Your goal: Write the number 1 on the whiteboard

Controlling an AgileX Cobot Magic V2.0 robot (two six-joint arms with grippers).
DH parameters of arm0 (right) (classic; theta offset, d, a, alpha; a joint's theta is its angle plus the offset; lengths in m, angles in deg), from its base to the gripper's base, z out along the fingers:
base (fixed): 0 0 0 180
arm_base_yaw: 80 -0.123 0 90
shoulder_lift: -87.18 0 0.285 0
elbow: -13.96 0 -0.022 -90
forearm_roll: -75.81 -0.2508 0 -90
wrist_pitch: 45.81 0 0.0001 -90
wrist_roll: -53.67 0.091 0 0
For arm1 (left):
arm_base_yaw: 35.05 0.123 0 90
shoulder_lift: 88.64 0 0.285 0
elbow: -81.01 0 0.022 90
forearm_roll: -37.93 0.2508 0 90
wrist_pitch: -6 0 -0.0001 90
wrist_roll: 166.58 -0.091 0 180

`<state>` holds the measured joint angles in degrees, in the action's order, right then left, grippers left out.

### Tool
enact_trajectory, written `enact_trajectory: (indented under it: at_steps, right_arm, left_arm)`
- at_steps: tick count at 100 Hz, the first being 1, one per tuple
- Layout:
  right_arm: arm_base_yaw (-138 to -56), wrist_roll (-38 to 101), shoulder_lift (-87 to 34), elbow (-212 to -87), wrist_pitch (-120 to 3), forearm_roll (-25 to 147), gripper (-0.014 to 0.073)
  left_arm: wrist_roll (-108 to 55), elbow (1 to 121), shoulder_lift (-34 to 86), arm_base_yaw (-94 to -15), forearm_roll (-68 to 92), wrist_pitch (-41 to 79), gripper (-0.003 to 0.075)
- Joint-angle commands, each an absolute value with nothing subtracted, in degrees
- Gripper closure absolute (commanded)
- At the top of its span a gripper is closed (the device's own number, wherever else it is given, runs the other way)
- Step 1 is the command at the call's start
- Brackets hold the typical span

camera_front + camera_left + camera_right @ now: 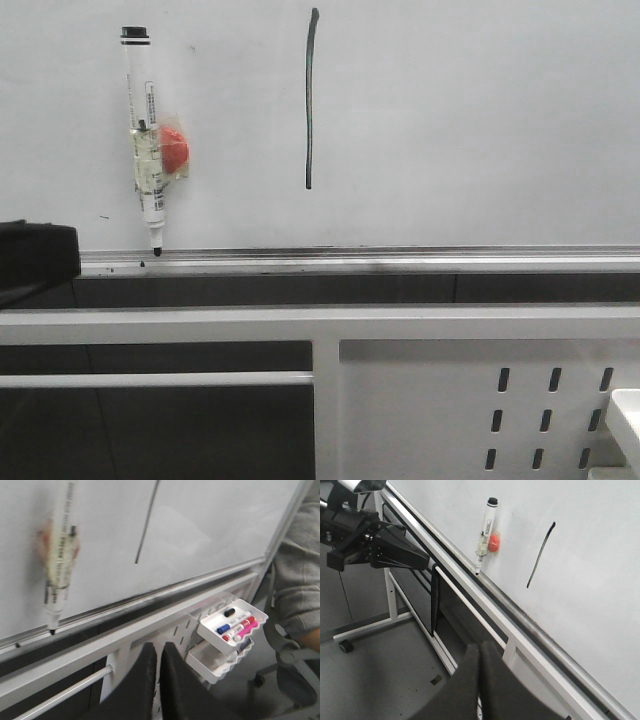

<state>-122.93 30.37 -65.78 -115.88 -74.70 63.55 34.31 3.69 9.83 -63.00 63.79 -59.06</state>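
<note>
Already drawn: number 1 [310, 100], a thin dark near-vertical stroke on whiteboard [480, 120], upper middle of the board, well right of the marker. Stroke top close to the board's upper frame edge in front view; bottom end short of the silver rail [400, 262].

Marker [145, 135] on the left part of the board, upright, black cap up, tip down touching the rail. Red round magnet [175, 150] just beside the barrel, taped to it with clear film. Nothing gripping the marker.

Left gripper [159, 672]: jaws clenched together, only a thin seam between the dark fingers, nothing between them. Held low, near side of the board, below the rail, apart from marker and stroke. Dark bulk of left arm [35, 258] at left edge of front view.

Right gripper [481, 680]: jaws likewise pressed shut, empty, well back from the board.

White perforated panel [480, 410] below the rail on the right. White tray [232, 622] on it, holding spare markers [237, 627] — black, blue, red, pink caps. Second tray beneath.
</note>
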Motion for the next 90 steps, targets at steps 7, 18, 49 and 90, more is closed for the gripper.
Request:
enact_trajectory:
  at_steps: [7,18,49,90]
  right_arm:
    - [-122.44,30.71,-72.11,-107.35,-66.35,63.33,0.0649]
    - [-122.44,30.71,-74.37,-101.18,-65.56,63.25,0.065]
    - [-122.44,30.71,-74.52,-98.06,-62.44,60.22,0.065]
    - [-122.44,30.71,-74.52,-97.98,-62.93,59.91,0.065]
  left_arm:
    - [31.64,1.76,10.66,-62.99,66.18,-65.66,0.074]
    - [31.64,2.16,10.66,-62.99,66.52,-60.42,0.074]
    - [40.09,16.17,10.87,-62.99,80.41,-46.02,0.074]
    - [64.37,26.0,27.83,-62.99,99.58,-31.44,0.074]
